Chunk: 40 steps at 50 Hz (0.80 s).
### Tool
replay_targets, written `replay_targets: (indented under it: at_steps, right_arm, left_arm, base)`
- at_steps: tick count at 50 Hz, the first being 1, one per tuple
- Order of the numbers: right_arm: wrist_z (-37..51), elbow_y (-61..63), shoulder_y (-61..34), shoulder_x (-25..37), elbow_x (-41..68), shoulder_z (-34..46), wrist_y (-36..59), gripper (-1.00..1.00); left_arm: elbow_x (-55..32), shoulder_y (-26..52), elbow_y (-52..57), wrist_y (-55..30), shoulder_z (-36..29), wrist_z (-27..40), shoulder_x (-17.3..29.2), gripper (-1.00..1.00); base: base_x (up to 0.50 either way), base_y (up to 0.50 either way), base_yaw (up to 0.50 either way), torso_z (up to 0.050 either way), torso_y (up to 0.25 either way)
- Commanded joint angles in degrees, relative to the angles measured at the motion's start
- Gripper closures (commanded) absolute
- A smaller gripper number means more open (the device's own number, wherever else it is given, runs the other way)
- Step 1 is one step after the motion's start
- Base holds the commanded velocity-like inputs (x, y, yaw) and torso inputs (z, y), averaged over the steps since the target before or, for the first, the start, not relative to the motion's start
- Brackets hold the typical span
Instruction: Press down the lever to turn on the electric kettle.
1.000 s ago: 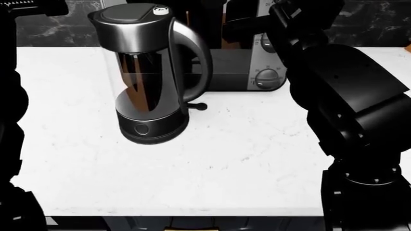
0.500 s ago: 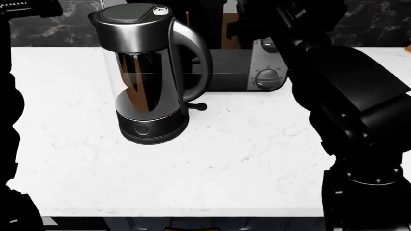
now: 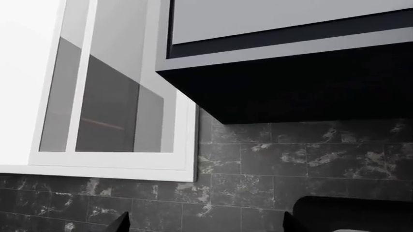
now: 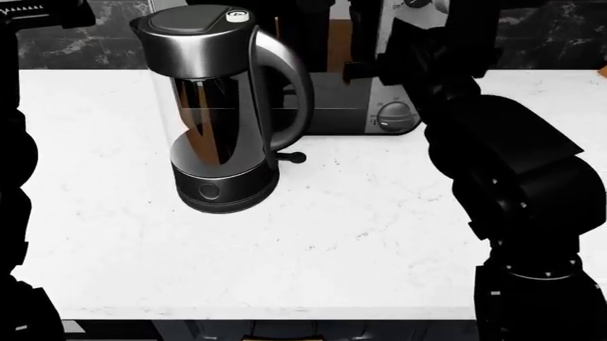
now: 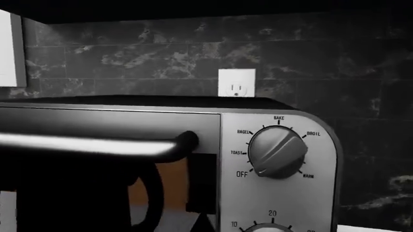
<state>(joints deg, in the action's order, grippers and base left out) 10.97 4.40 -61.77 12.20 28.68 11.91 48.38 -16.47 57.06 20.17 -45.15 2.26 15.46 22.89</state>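
The electric kettle (image 4: 220,114) stands upright on the white counter (image 4: 360,234), left of centre, with a glass body, dark steel lid and loop handle. The lever (image 4: 292,158) is a small black stub sticking out to the right at the foot of the handle, with nothing touching it. My right gripper (image 4: 359,50) hangs high behind and to the right of the kettle, in front of the toaster oven. In the right wrist view its tips (image 5: 204,223) meet in one point, shut and empty. My left gripper (image 3: 205,227) is open and empty, raised and facing the wall.
A silver toaster oven (image 4: 351,106) with dials (image 5: 276,151) stands behind the kettle against the dark tiled wall. A wall outlet (image 5: 236,82) is above it. My right arm (image 4: 512,163) fills the right side of the head view and my left arm (image 4: 14,142) its left edge.
My right arm has drawn back and its gripper now hangs in front of the toaster oven, hiding the middle dial. The kettle and lever have not moved.
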Motion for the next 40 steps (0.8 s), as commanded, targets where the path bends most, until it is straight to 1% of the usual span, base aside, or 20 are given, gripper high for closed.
replay_targets:
  at_steps: [1, 11, 31, 40]
  right_arm:
    - [0.7, -0.6, 2.6, 0.3, 0.6, -0.5, 0.0, 1.0]
    - [1.6, -0.7, 3.9, 0.3, 1.2, -1.3, 0.3, 1.0]
    - [4.1, 3.6, 9.6, 0.4, 3.4, -2.8, 1.6, 1.0]
    - [4.1, 6.7, 12.3, 0.6, 4.2, -1.7, 1.9, 1.0]
  left_arm:
    - [-0.1, -0.1, 0.0, 0.0, 0.0, 0.1, 0.1, -1.0]
    - [-0.2, 0.1, -0.2, 0.0, -0.2, 0.1, 0.2, -1.0]
    - [-0.5, 0.2, -0.4, 0.2, -0.6, 0.3, -0.1, -1.0]
    - [-0.7, -0.1, -0.3, 0.4, -0.5, 0.4, -0.1, -1.0]
  base:
    - [0.0, 0.0, 0.0, 0.0, 0.0]
    - [0.0, 0.0, 0.0, 0.0, 0.0]
    - [0.0, 0.0, 0.0, 0.0, 0.0]
    - [0.0, 0.0, 0.0, 0.0, 0.0]
